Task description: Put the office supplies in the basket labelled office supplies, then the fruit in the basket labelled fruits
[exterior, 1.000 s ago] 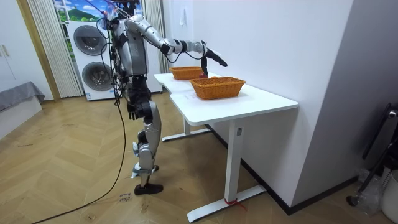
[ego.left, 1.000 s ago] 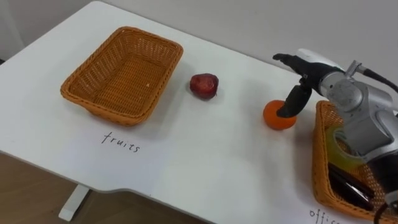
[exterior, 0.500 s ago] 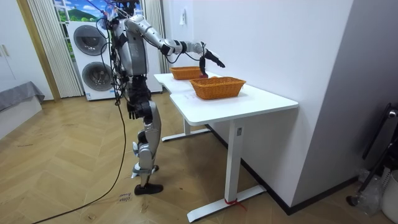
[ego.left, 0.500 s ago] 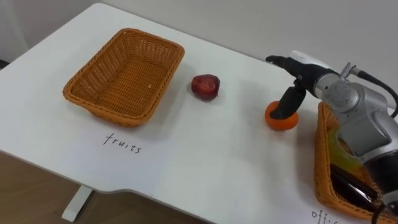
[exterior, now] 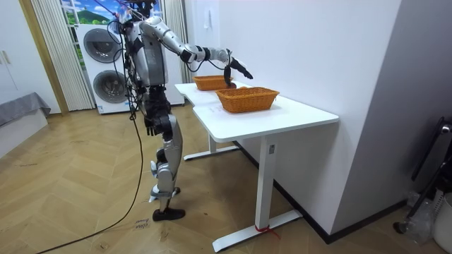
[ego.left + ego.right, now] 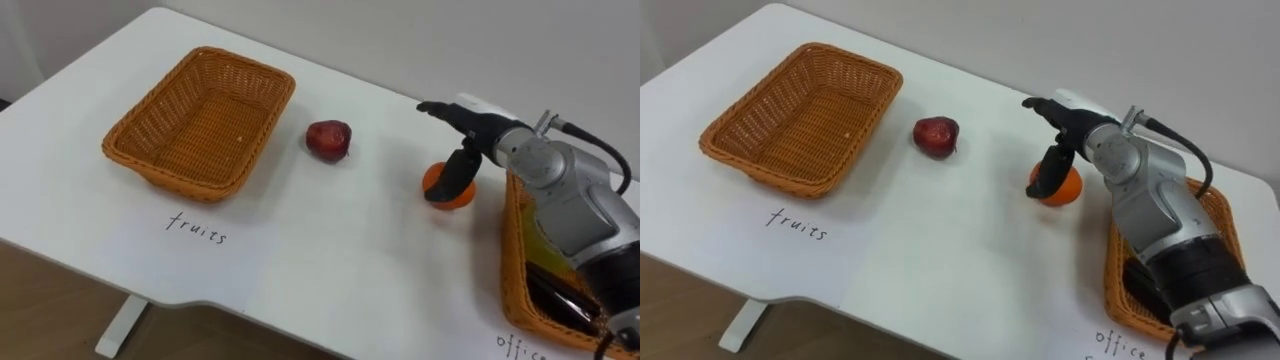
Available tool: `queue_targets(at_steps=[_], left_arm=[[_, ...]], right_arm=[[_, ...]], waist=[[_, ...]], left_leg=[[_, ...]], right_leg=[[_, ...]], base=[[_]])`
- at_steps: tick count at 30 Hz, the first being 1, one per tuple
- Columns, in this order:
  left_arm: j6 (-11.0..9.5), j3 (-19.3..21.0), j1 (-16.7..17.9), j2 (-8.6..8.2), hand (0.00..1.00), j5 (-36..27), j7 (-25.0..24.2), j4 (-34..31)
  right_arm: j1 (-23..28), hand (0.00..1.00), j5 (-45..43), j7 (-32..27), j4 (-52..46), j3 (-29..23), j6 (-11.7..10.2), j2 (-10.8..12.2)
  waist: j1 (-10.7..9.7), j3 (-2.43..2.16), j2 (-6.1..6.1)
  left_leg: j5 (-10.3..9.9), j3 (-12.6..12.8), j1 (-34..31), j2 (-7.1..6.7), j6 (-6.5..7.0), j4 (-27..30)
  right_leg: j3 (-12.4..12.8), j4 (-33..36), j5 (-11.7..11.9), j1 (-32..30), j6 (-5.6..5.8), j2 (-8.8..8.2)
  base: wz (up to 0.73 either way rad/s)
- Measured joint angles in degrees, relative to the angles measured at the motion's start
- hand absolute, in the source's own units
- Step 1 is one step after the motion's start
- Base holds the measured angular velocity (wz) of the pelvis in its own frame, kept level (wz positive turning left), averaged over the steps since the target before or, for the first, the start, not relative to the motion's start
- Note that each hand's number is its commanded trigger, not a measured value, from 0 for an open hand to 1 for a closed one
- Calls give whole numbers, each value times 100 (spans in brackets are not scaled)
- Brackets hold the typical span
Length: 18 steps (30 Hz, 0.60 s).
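An orange (image 6: pixel 463 196) lies on the white table (image 6: pixel 330 250), just left of the office basket (image 6: pixel 512 250). My right hand (image 6: pixel 478 125) is open above it, fingers stretched out to the left, the dark thumb (image 6: pixel 455 175) pointing down against the orange's front. A dark red apple (image 6: pixel 328 139) sits mid-table. The empty wicker fruit basket (image 6: pixel 180 180) stands at the left above a handwritten label. In the room view my left hand (image 5: pixel 150 125) hangs by my side while I stand at the table's long front side.
The office basket holds a yellow-green item (image 6: pixel 548 240) and dark items (image 6: pixel 560 295). A second handwritten label (image 6: pixel 520 347) lies at its front. The table's front edge runs along the lower left. A wall runs behind the table.
My right hand has reached further left and slightly lower over the orange, its thumb sliding down the fruit's front. The orange and the apple stay about where they were.
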Motion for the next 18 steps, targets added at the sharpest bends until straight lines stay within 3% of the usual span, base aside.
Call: queue_targets(at_steps=[11, 18], left_arm=[[2, 2, -3, -5, 0, 3, -52, -14], [3, -3, -19, -2, 0, 3, -81, -71]], right_arm=[[19, 0, -51, 41, 49, 27, -1, 3], [20, 0, -136, 209, 200, 358, 52, 3]], waist=[[26, 4, 2], [80, 14, 14]], left_leg=[[0, 2, 0, 4, 0, 1], [0, -9, -54, 2, -1, 19]], right_leg=[[-6, -2, 0, -19, 0, 4], [-10, -2, 0, -54, 0, 5]], base=[[0], [0]])
